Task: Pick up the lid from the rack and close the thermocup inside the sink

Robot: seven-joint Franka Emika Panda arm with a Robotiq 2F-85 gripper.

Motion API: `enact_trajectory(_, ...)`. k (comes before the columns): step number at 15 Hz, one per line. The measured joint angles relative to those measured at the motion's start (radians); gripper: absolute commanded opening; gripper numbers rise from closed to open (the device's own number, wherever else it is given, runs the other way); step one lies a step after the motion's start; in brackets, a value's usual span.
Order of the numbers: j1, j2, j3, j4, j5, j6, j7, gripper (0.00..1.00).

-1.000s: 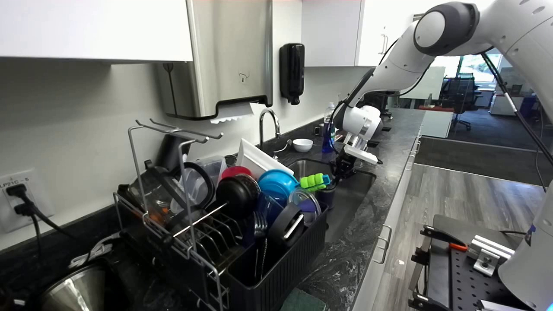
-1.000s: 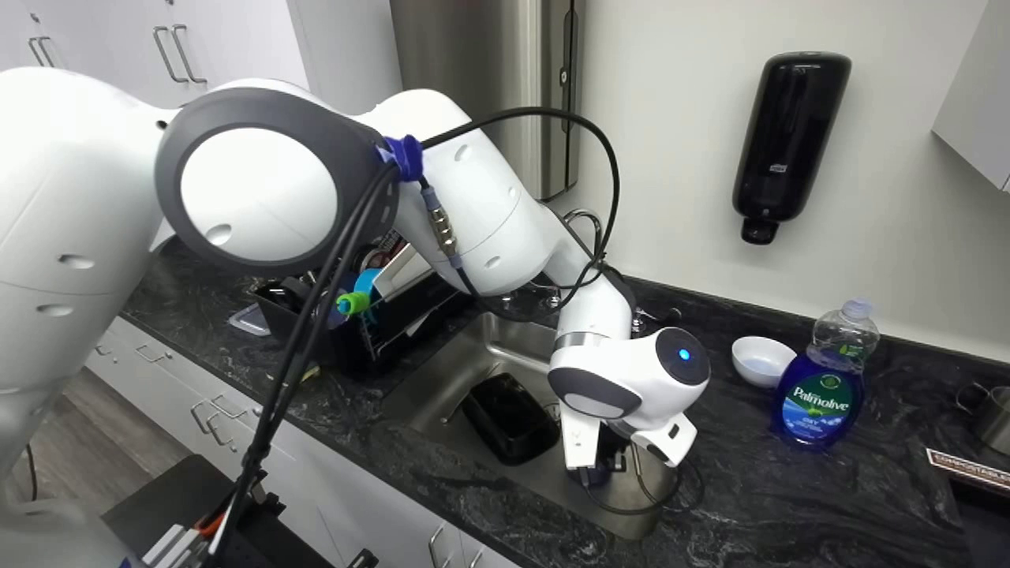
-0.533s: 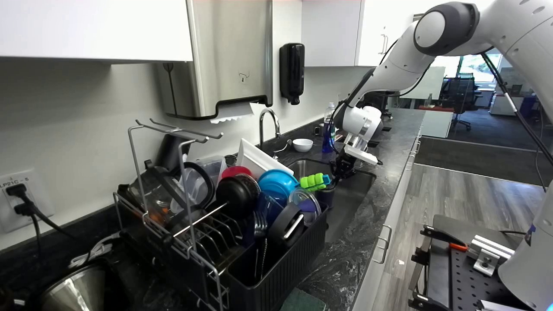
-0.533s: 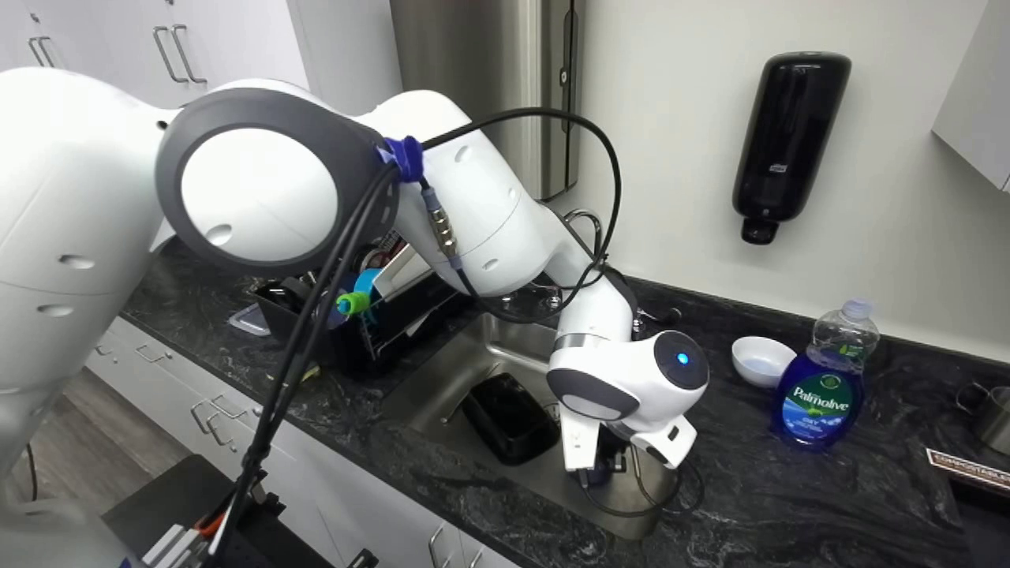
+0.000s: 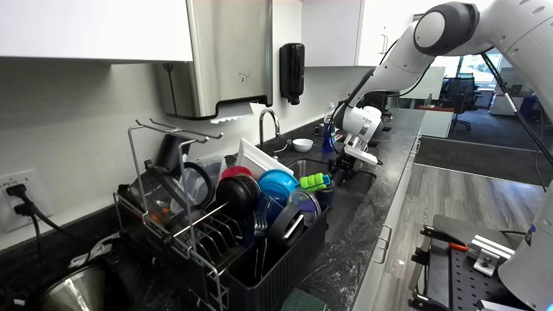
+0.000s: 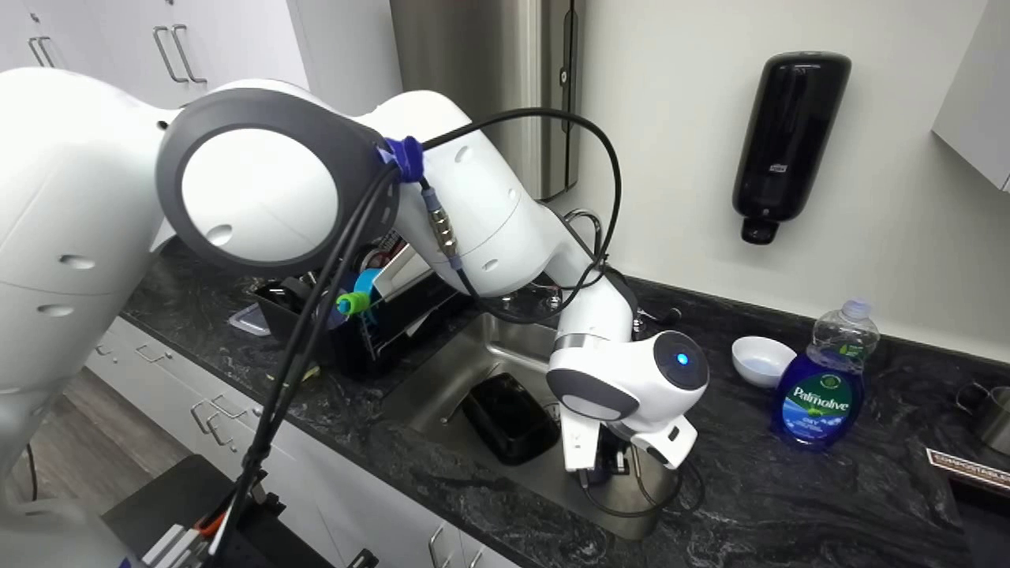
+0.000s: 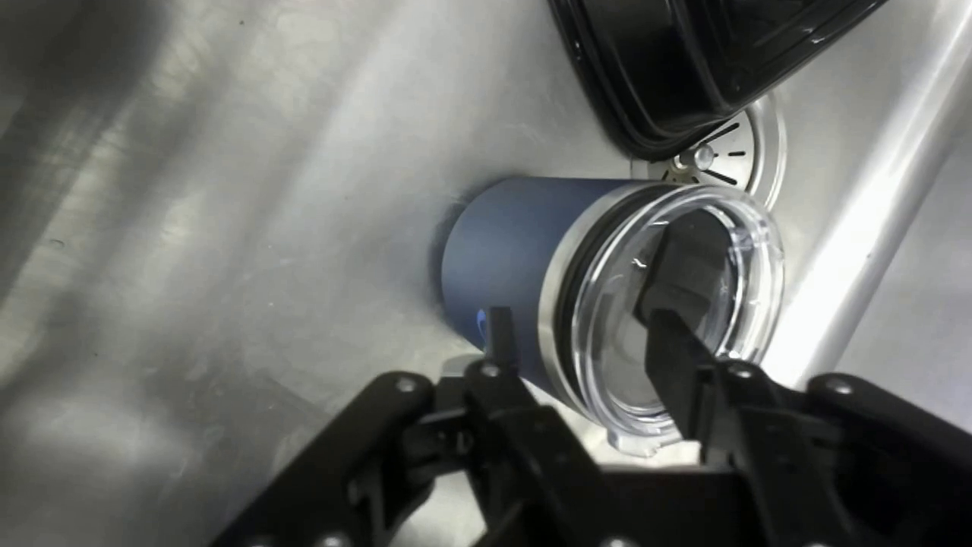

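The navy thermocup (image 7: 501, 243) with a steel rim stands in the sink (image 7: 228, 228). Its clear lid (image 7: 615, 334), with a dark slider, sits on the mouth. A black seal ring shows between lid and steel rim; how firmly it is seated I cannot tell. My gripper (image 7: 581, 323) is open in front of them. One finger (image 7: 501, 334) appears over the cup's side, the other over the lid; contact is unclear. In an exterior view the cup (image 5: 326, 198) stands under the gripper, past the rack (image 5: 298, 263). The wrist hides most of it in an exterior view.
A black tray (image 6: 509, 418) lies in the sink near the drain (image 7: 733, 152). The faucet (image 5: 270, 116) rises behind. A green-handled brush (image 5: 314, 182) sticks out of the rack toward the gripper. A white bowl (image 6: 762, 361) and a soap bottle (image 6: 824, 379) stand on the counter.
The fingers have spread apart over the last half second, and more of the cup's top shows in an exterior view. The arm has hardly moved.
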Motion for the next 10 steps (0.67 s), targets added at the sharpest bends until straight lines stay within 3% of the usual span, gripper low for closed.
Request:
enact_trajectory(3, 0.000, 0.000, 0.000, 0.000, 0.000, 0.003, -0.001, 0.98)
enact_trajectory(10, 0.011, -0.057, 0.002, 0.000, -0.001, 0.005, -0.001, 1.00)
